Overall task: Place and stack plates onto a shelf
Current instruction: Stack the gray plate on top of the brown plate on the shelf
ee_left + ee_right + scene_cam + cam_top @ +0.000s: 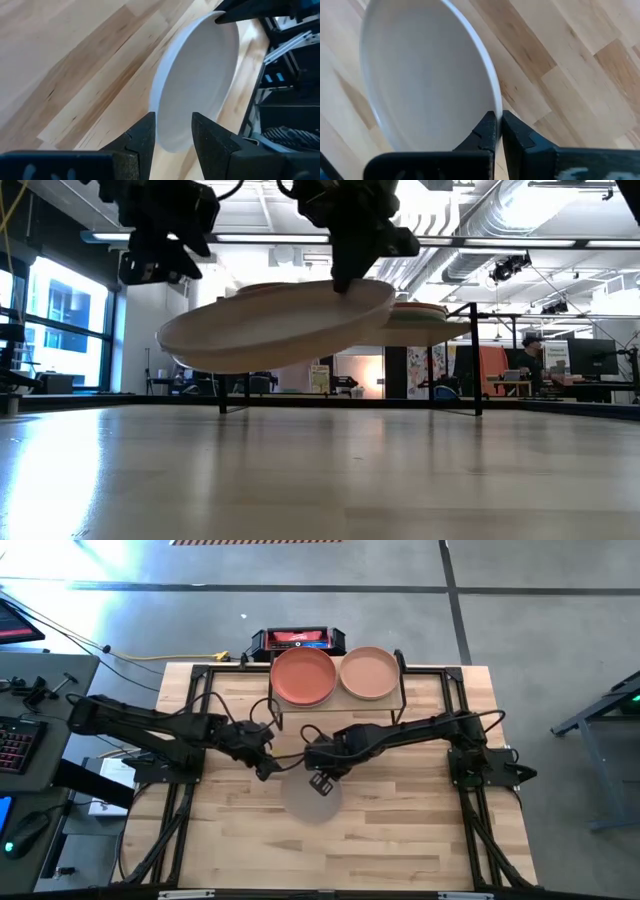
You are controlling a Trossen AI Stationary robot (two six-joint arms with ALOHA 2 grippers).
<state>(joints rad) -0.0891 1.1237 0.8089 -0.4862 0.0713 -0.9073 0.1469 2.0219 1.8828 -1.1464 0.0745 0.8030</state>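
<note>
The right pincer fills the foreground of its own wrist view, its two dark fingers pressed together on the rim of an off-white plate. That plate hangs above the surface, tilted, with the edge opposite the grip dipping lower, as the low view shows; it touches nothing else. In the high view it sits near the middle of the surface, in front of the shelf.

Just beside it, the left pincer stands with its fingers apart. They are clear of the same plate, a little above its edge, with nothing between them, so the plate's weight appears to rest with the right pincer alone.

Further out, at the back of the surface, the shelf carries two plates side by side: a terracotta plate on the left and a peach plate on the right. In the low view the shelf's load looks like more than single plates, with coloured edges layered, but how many lie in each pile I cannot tell. Behind the shelf sits a red-and-black box.

No other loose plates show on the surface, so the task looks well advanced: this off-white plate seems to be the last one visible off the shelf, and it has yet to be carried back and set on one of the two piles.

The plate itself is round, shallow and matte, with a low upturned rim and a plain, unmarked inside.
</note>
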